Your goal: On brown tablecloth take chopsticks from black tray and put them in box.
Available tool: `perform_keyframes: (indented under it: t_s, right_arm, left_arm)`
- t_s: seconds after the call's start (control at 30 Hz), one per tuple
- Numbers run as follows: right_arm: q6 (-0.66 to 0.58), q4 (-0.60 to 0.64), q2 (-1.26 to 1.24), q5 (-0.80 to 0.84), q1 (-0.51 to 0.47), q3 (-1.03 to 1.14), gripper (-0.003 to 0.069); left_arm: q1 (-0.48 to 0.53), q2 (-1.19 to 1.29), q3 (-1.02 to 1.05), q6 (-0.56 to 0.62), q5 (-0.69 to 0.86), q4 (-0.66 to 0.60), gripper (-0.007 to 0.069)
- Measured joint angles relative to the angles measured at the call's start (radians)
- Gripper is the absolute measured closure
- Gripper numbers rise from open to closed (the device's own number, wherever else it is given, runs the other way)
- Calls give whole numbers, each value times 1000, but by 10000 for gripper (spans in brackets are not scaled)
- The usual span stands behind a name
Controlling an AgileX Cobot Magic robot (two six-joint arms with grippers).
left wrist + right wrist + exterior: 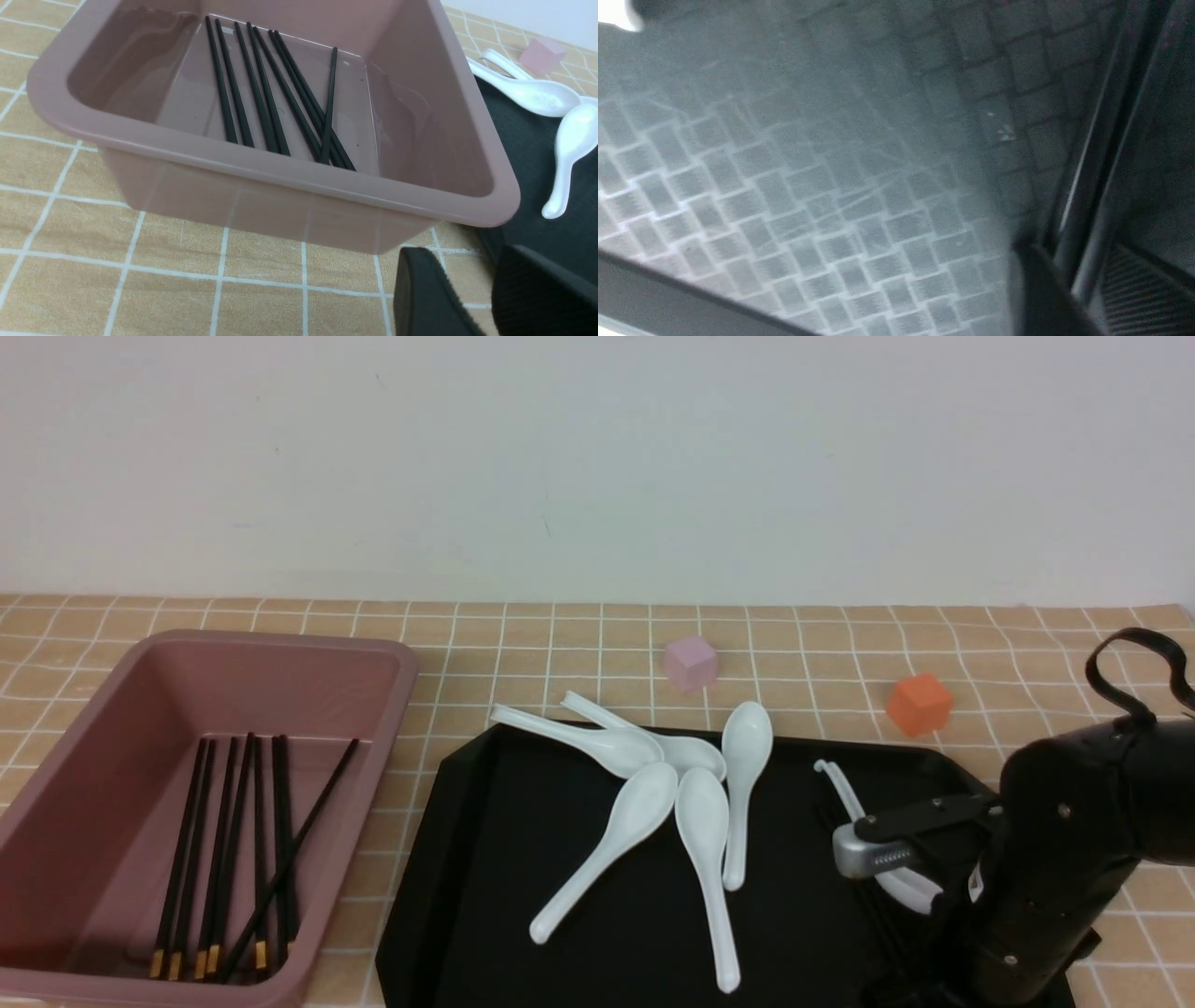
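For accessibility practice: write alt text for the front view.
Black chopsticks lie in a pink-brown box, left; beside it a black tray holds white soup spoons, the right arm lowered onto it. Behind sit a lilac cube and an orange cube.

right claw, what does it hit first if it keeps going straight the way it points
Likely the thin black chopsticks between the right claw's fingers, then the glossy black tray beneath; depth is unclear.

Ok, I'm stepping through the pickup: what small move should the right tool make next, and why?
Probably close the right tool on the chopsticks before any lift. It is down at the black tray, its fingers either side of the sticks, but a firm pinch isn't evident.
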Motion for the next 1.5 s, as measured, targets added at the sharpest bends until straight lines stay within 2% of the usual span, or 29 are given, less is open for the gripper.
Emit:
perform_keyframes:
  t_s: [0.07,0.23,0.37,0.67,0.83,0.93,1.03,1.17,1.33,1.5]
  right_arm:
    - [1,-2,0,2,-1,0,525]
    - [13,14,-9,4,-1,0,521]
    - [14,75,-44,10,0,13,521]
    - [15,117,-225,181,0,-39,521]
    - [-8,226,-306,246,0,-169,521]
    - [-89,363,-312,228,17,-271,521]
    - [-210,536,-275,168,89,-376,521]
    - [-308,673,-162,95,225,-507,521]
    - [-342,743,42,27,376,-693,521]
    - [-351,766,294,-82,481,-919,521]
  left_arm:
    - [0,0,0,0,0,0,385]
    - [0,0,0,0,0,0,385]
    - [0,0,0,0,0,0,385]
    - [0,0,0,0,0,0,385]
    - [0,0,0,0,0,0,385]
    - [0,0,0,0,0,0,385]
    - [0,0,0,0,0,0,385]
    - [0,0,0,0,0,0,385]
    - [0,0,0,0,0,0,385]
    - [0,0,0,0,0,0,385]
